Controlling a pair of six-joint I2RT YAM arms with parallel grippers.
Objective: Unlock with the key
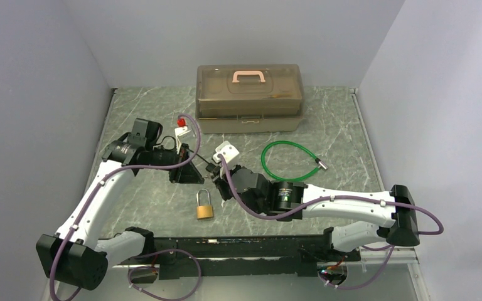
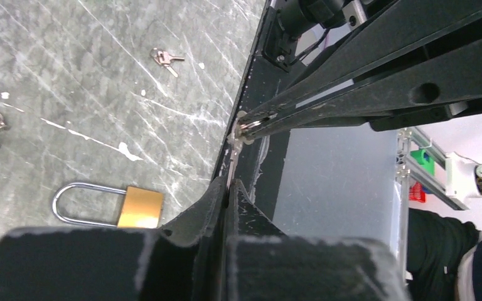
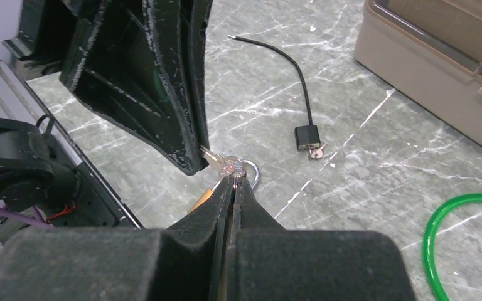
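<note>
A small silver key (image 3: 224, 165) hangs in the air above the table, held from both ends. My right gripper (image 3: 235, 179) is shut on the key's head. My left gripper (image 2: 231, 183) is shut on its blade (image 2: 233, 157), and its black fingers (image 3: 163, 94) come in from the upper left in the right wrist view. In the top view the two grippers meet tip to tip at the table's middle, left (image 1: 198, 166) and right (image 1: 216, 172). A brass padlock (image 1: 204, 205) with a steel shackle lies flat on the table just below them, also seen in the left wrist view (image 2: 139, 206).
A tan toolbox (image 1: 249, 97) with a pink handle stands at the back. A green cable loop (image 1: 289, 162) lies to the right. A small black lock on a black cable (image 3: 307, 136) and a loose bunch of keys (image 2: 166, 58) lie on the marble table (image 1: 339, 125).
</note>
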